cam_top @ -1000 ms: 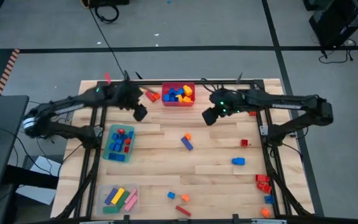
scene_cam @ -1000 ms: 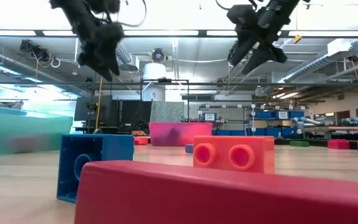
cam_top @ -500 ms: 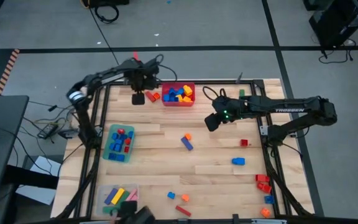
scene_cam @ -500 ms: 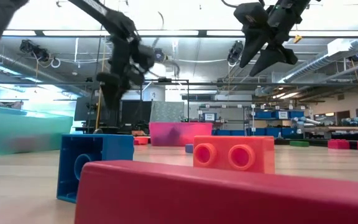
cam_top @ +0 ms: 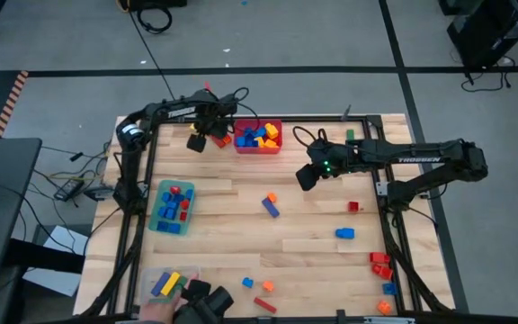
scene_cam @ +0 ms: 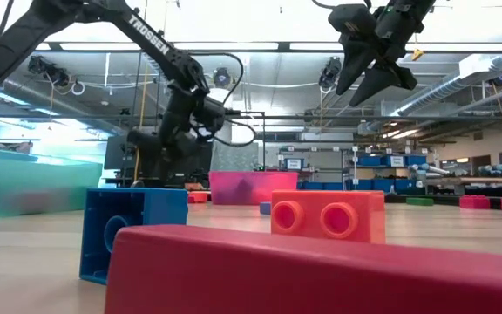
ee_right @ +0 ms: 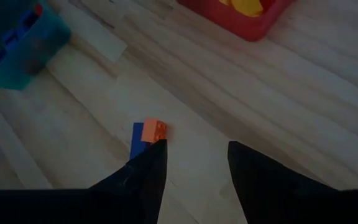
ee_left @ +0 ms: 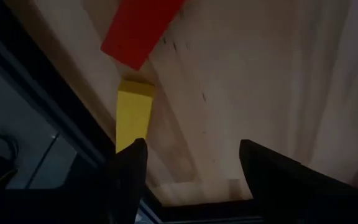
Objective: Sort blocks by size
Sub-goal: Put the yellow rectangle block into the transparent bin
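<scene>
Loose blocks lie across the wooden table. A red block (ee_left: pixel 140 28) and a yellow block (ee_left: pixel 134 115) lie flat at the far left, next to the red bin (cam_top: pixel 259 148). My left gripper (cam_top: pixel 197 141) hangs open just above them, pointing steeply down; in the left wrist view the yellow block's end is beside one finger. My right gripper (cam_top: pixel 305 175) stands open, high above the table's middle and holding nothing. Below it lies a blue bar with an orange block (ee_right: pixel 146 134) at its far end.
A teal bin (cam_top: pixel 171 207) of blocks stands at the left and a clear bin (cam_top: pixel 156 270) at the near left. A person's hand (cam_top: pixel 162 309) with a dark object reaches in there. More blocks (cam_top: pixel 380 264) lie at the right and near edges.
My left gripper has swung toward the far edge and come down beside the red bin, rolling at the wrist, and stays open. My right gripper has shifted slightly toward the near edge. A person's hand has come in at the near left by the clear bin.
</scene>
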`<state>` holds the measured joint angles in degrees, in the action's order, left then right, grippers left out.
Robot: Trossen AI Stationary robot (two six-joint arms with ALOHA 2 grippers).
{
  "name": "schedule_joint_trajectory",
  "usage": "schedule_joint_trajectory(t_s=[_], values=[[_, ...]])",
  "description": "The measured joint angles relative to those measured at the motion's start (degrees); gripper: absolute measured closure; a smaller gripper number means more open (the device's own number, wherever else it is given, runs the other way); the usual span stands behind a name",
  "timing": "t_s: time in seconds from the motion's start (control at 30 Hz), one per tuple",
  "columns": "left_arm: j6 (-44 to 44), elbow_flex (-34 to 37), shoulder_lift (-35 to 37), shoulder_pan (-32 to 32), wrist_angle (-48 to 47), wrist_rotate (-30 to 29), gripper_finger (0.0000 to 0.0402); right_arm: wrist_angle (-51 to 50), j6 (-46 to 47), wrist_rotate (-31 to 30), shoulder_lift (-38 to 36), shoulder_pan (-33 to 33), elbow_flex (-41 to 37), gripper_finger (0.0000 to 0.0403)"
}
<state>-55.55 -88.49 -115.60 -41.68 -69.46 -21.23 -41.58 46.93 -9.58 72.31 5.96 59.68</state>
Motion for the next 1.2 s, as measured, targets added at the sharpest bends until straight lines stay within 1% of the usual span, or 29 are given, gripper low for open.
schedule_joint_trajectory(t_s=[0.3,0.53,0.67,0.73,0.83,1.07,1.2], values=[[-6.23,0.00,-2.57,-1.45,4.33,-1.40,0.0139,-0.02,-0.45,0.13,0.02,0.00,0.00,0.0219],[-10.62,0.00,-2.96,-1.75,7.75,-1.62,0.0165,-0.02,-0.54,0.18,0.04,0.00,0.00,0.0219],[-10.92,0.16,-2.96,-2.42,8.49,-1.02,0.0175,-0.02,-0.56,0.19,0.04,0.00,0.00,0.0221],[-11.45,0.77,-2.96,-2.65,8.47,0.16,0.0176,-0.02,-0.56,0.19,0.04,0.00,0.00,0.0221],[-11.75,1.61,-2.96,-2.83,9.41,0.33,0.0177,-0.02,-0.56,0.19,0.04,0.00,0.00,0.0221],[-11.97,1.68,-2.96,-3.00,11.42,2.72,0.0177,-0.02,-0.40,0.21,0.04,0.00,0.00,0.0221],[-13.15,1.68,-2.96,-3.34,11.55,3.08,0.0182,-0.01,-0.20,0.22,0.04,0.00,0.00,0.0221]])
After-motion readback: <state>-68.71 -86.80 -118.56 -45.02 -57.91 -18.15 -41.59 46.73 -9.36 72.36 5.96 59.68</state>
